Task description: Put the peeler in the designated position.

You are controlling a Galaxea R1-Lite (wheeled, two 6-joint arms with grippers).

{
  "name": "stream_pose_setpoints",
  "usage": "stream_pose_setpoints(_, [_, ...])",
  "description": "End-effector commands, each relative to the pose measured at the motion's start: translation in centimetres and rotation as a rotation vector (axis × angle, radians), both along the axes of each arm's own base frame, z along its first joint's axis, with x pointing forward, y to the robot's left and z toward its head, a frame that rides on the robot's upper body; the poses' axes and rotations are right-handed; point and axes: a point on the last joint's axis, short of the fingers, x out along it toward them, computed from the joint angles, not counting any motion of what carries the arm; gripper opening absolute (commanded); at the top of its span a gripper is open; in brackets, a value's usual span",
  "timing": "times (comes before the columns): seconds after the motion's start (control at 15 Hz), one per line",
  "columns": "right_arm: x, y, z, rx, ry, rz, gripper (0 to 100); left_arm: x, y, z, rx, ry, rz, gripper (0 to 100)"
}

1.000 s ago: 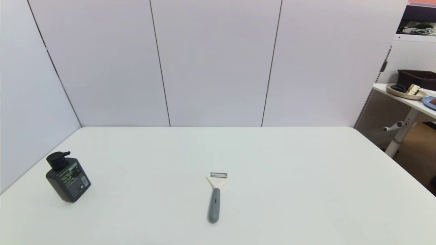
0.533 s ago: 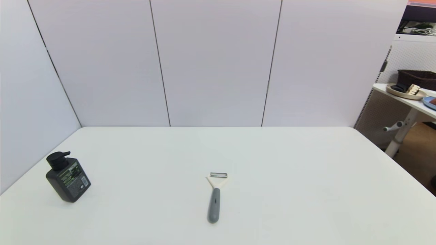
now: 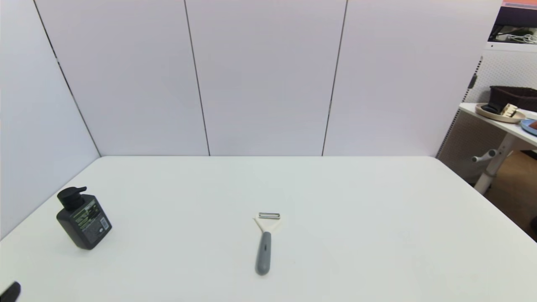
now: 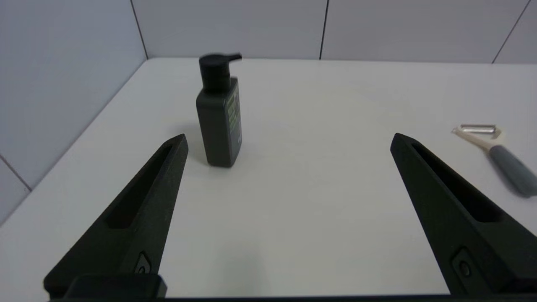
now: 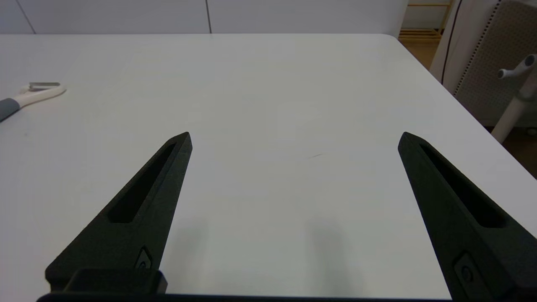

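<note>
the peeler point(image 3: 264, 245) lies flat near the middle of the table point(image 3: 377, 218), blade away from the robot. the left gripper point(image 4: 289, 138) and right gripper point(image 5: 293, 136) are wide open, holding nothing. a bottle point(image 3: 82, 219) stands far left.

Y-peeler point(image 3: 264, 245), grey handle, cream head, metal blade, flat on table mid-front, blade pointing away

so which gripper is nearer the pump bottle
Left. The left gripper is open just in front of the bottle, near the table's left front corner. The right gripper is open over the table's right side, to the right of the peeler.
</note>
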Motion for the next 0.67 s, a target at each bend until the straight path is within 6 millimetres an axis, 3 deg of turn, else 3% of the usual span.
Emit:
stream_pose_setpoints(0.07, [0.0,0.0,0.0,-0.001,0.001,0.0,100,5.1,-0.4,11.6,0.011,0.055,-0.079,100])
stream_pose_setpoints(0.2, [0.0,0.0,0.0,-0.001,0.001,0.0,100,8.3,-0.8,17.1,0.052,0.08,-0.095,100])
stream_pose_setpoints(0.4, [0.0,0.0,0.0,-0.001,0.001,0.0,100,12.2,-2.5,21.9,0.106,0.116,-0.22,100])
stream_pose_setpoints(0.53, [0.0,0.0,0.0,-0.001,0.001,0.0,100,14.3,-4.8,23.0,0.128,0.188,-0.336,100])
stream_pose_setpoints(0.67, [0.0,0.0,0.0,-0.001,0.001,0.0,100,16.0,-7.3,22.4,0.164,0.306,-0.438,100])
